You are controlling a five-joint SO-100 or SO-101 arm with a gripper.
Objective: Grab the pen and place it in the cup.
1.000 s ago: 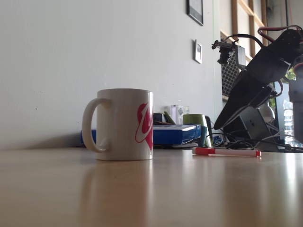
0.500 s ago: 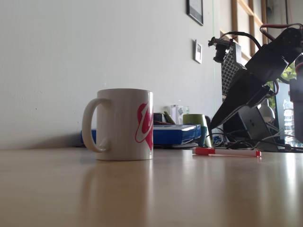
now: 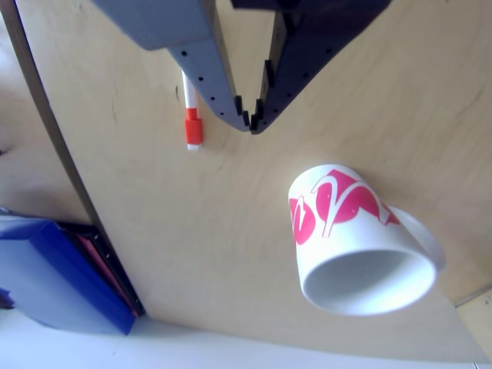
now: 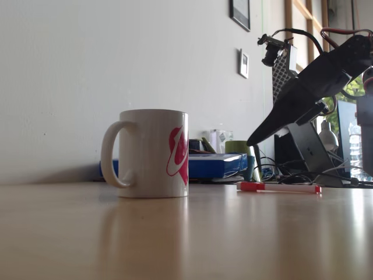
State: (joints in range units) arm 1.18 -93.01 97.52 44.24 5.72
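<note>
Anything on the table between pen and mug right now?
No. In the other view, only bare wood lies between the pen and the mug; the claw hangs above that stretch. The fixed view shows the same gap bare.

Daylight is admitted from the right in the fixed view, where the window (image 4: 355, 87) is blown out and the arm (image 4: 315, 87) is reduced to a near silhouette. The wall (image 4: 116, 70) is evenly lit, grey-white. A soft glossy reflection of the cup (image 4: 152, 153) is cast on the table (image 4: 175, 245), whose foreground is blurred. In the other view, even bright light is seen, the cup's rim (image 3: 369, 286) slightly overexposed, edges perhaps mildly stretched, shadows faint.
</note>
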